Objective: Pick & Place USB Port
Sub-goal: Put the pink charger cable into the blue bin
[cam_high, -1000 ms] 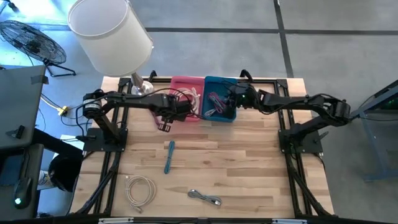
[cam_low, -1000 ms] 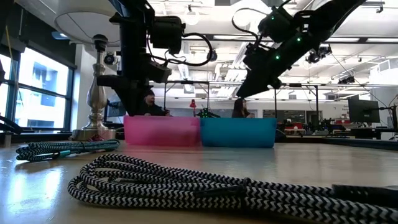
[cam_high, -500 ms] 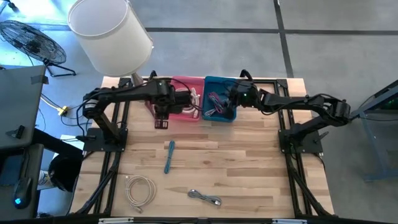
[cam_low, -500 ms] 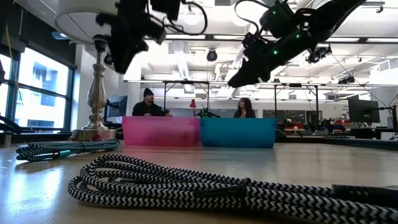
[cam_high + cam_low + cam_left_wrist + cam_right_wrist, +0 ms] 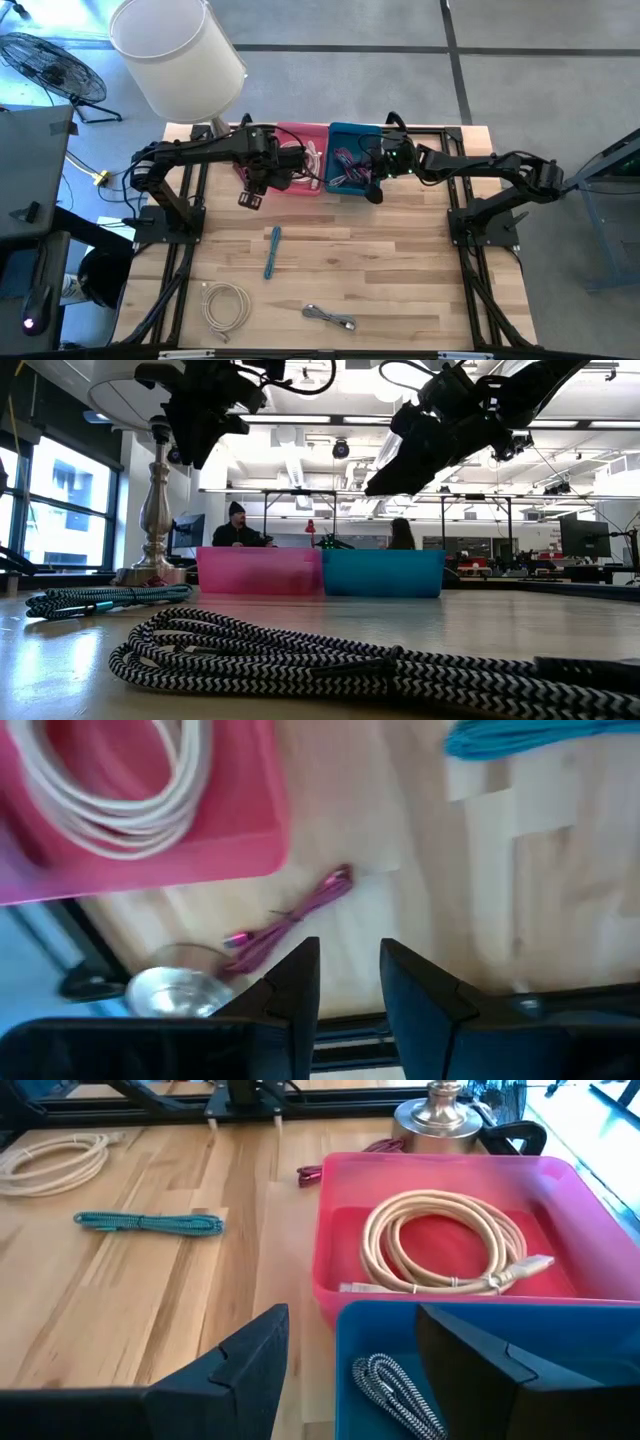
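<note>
Lamp (image 5: 178,55) crowds left rear; bins' (image 5: 300,160) front seemingly passable.

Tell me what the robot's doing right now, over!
Left gripper empty, above table beside pink bin. Right gripper open, empty, over blue bin. Teal cable waits on table. Nothing blocking.

Bright, even overhead light; left wrist view motion-blurred.

two bins sit side by side: one pink bin (image 5: 300,160) and one blue bin (image 5: 355,173). six cables: a cream coil (image 5: 445,1252) in the pink bin, a magenta one (image 5: 347,160) and a black-and-white one (image 5: 398,1390) in the blue bin, and on the surface (image 5: 400,270) a teal cable (image 5: 272,250), a white coil (image 5: 225,305) and a grey cable (image 5: 330,318). one more magenta cable (image 5: 290,925) lies beside the pink bin. one lamp (image 5: 180,55).
</note>
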You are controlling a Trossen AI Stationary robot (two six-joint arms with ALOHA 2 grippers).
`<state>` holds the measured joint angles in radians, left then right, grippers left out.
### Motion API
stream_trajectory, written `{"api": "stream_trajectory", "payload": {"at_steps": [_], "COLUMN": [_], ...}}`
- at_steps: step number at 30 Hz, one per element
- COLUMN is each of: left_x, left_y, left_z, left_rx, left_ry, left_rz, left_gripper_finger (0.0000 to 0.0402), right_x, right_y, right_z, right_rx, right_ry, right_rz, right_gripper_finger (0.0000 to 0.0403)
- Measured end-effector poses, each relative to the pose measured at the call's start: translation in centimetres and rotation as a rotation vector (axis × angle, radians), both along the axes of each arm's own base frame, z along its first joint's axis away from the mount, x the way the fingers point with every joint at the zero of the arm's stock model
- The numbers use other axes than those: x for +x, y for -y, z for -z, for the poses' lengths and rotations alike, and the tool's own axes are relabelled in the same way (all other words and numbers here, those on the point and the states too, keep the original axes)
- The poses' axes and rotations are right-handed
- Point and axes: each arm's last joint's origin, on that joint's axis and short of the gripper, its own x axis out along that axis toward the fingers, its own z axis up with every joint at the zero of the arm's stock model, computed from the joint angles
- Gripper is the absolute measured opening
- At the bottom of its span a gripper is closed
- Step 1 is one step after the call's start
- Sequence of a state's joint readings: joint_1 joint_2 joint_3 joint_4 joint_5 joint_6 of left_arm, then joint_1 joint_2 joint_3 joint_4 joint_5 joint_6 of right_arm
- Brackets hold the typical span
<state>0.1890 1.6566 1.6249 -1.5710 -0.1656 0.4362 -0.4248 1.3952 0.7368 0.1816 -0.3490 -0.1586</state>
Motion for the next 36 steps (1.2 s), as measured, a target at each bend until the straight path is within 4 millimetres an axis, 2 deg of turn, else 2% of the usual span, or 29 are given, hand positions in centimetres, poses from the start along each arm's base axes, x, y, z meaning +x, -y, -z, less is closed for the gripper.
{"api": "stream_trajectory", "payload": {"at_steps": [6,10,18,25,31,36], "left_x": [-0.1,-0.2,-0.9,-1.7,-2.3,-2.5], "left_y": [-0.5,-1.0,-1.1,-2.4,-3.7,-4.2], "left_z": [-0.1,-0.2,0.9,2.9,3.1,3.1], "left_rx": [0.156,0.198,0.229,0.241,0.279,0.278], "left_ry": [-0.041,-0.066,-0.224,-0.3,-0.285,-0.284], "left_rz": [0.047,0.085,0.385,0.281,0.11,0.073], "left_gripper_finger": [0.0104,0.0104,0.0104,0.0104,0.0104,0.0113], "right_x": [0.0,0.0,0.0,-0.1,-0.1,-0.1], "right_y": [0.0,0.0,0.0,0.0,0.0,-0.1], "right_z": [0.0,0.0,0.0,0.2,0.2,0.2], "right_rx": [-0.009,-0.009,0.0,0.01,0.011,0.028], "right_ry": [-0.002,-0.002,-0.006,-0.025,-0.025,-0.025], "right_rz": [0.002,0.003,0.001,0.001,0.001,0.009], "right_gripper_finger": [0.0209,0.0209,0.0209,0.0209,0.0209,0.0209]}}
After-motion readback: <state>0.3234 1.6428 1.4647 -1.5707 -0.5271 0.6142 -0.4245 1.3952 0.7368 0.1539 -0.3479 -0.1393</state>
